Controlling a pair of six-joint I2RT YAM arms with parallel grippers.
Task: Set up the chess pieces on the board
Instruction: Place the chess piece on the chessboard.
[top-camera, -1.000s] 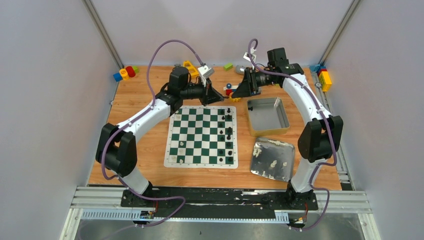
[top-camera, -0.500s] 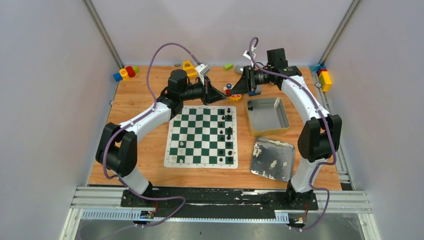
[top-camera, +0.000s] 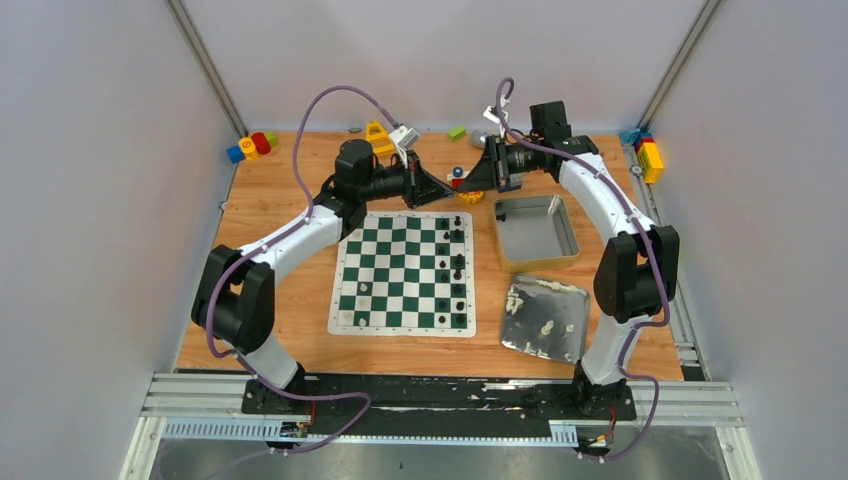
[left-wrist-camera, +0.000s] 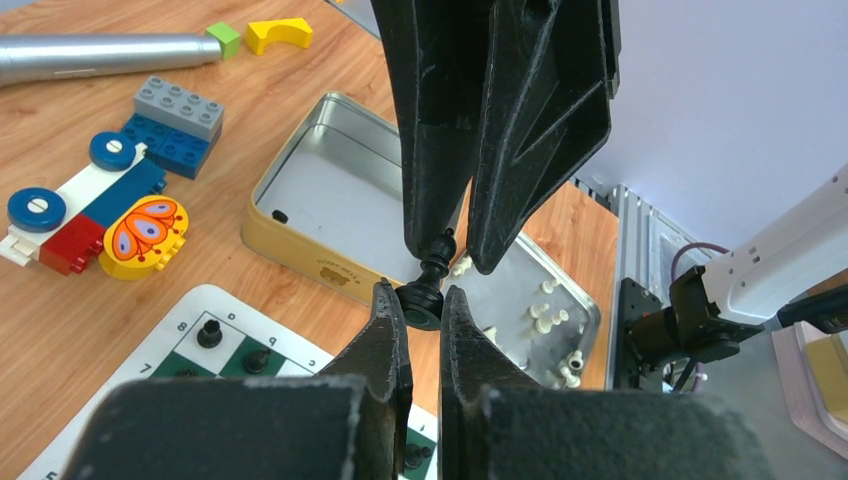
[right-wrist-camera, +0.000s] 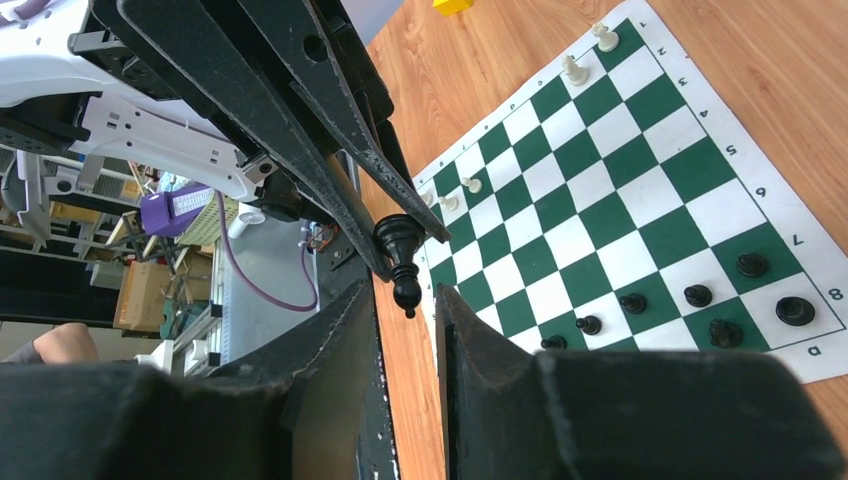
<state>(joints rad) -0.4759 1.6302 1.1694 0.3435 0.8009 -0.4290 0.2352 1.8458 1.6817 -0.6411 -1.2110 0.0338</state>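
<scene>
Since a second ago the right gripper (top-camera: 468, 180) has barely moved, its tips still close to those of the left gripper (top-camera: 442, 186), and its jaws have drawn narrower. The left arm has moved only slightly.

Seen from above, the two arms form an arch over the wooden table (top-camera: 270, 230). Each rises from its base at the near edge to a raised elbow, then reaches toward the far side and turns inward. The wrists lie roughly level, so the grippers point at each other tip to tip just beyond the far edge of the board (top-camera: 390, 262).

The left gripper's fingers (left-wrist-camera: 385, 330) are pinched tight on the round base of a black chess piece (left-wrist-camera: 425, 298), which is held in the air on its side. The head of the piece pokes between the right gripper's fingers (right-wrist-camera: 350, 330). Those stand partly apart, with a sliver of gap on either side of the head, so they are not clamped on it.

On the green-and-white board, black pieces (top-camera: 458, 262) stand along the right-hand edge. A few white pieces (top-camera: 360, 318) stand at the near left corner.

To the right of the board sits an open gold-sided tin (top-camera: 535, 232). Nearer the arm bases lies its silver lid (top-camera: 520, 330), with more white pieces (top-camera: 545, 326) on it. A toy car of blocks (left-wrist-camera: 90, 205) rests on the table below the grippers.
</scene>
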